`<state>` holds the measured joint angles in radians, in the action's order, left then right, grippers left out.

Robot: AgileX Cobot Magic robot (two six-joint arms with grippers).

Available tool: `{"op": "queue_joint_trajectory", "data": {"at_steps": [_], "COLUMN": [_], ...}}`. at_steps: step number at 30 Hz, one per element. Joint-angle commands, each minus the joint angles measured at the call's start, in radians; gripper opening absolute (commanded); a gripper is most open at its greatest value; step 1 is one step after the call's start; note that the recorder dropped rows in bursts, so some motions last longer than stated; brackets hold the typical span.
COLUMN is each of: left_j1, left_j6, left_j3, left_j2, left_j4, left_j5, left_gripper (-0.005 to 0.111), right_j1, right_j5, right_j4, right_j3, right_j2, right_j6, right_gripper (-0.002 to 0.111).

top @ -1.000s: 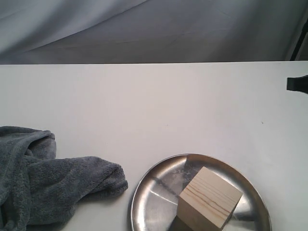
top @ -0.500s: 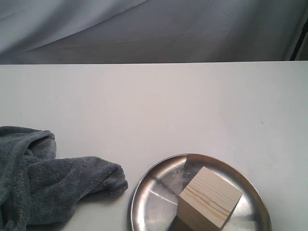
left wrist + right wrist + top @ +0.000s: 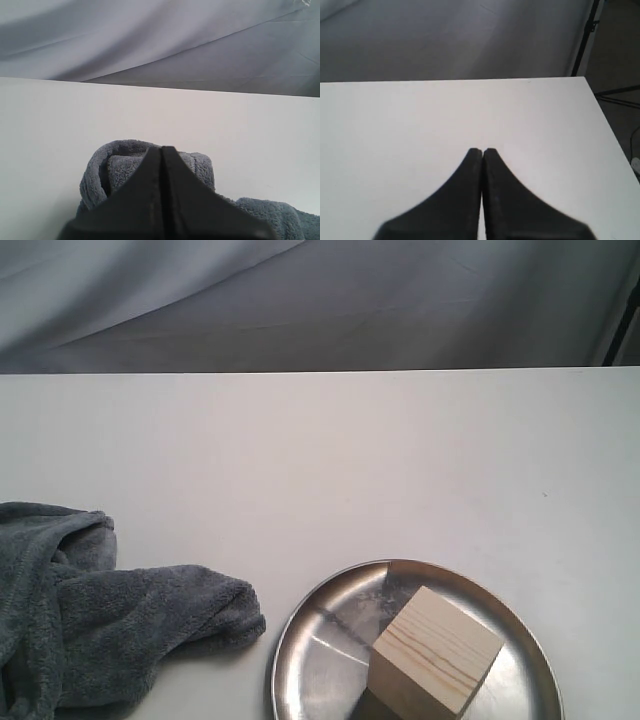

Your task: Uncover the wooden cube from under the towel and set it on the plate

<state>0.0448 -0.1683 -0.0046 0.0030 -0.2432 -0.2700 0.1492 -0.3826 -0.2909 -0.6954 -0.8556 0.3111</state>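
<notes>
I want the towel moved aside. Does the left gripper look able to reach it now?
Probably yes: the left gripper, shut and empty, points at the towel just beyond its tips, with nothing between them.

On my right wrist feed I see the right gripper with its two black jaws pressed together along their whole visible length, the tips meeting above the bare white table. The tabletop fills most of the picture, and I can see one corner of it, with darker floor showing past the side edge. Beyond the table's far edge hangs a grey backdrop, and a thin black stand pole rises near that corner.
</notes>
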Motion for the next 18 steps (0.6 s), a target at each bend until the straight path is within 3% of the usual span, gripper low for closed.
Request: {"op": "queue_joint_trajectory", "data": {"at_steps": [1,8,18], "left_j1": [-0.008,-0.008,-0.008], "left_j6": [0.01,0.01,0.01], "left_j3": [0.005,0.005,0.005], "left_j2": [-0.003,-0.003,-0.003], "left_j4": [-0.004,-0.004,-0.004], "left_j5": [0.008,0.008,0.008], "left_gripper": [0.0,0.0,0.0], "right_j1": [0.002,0.002,0.002], "right_j5": [-0.072,-0.392,-0.385], "right_j4": [-0.013,0.024,0.093], "right_j3": [-0.004,-0.004,0.084], "right_j2": [0.128,0.3,0.617], "right_j6": [0.002,0.023,0.025], "right_gripper": [0.0,0.0,0.0]}}
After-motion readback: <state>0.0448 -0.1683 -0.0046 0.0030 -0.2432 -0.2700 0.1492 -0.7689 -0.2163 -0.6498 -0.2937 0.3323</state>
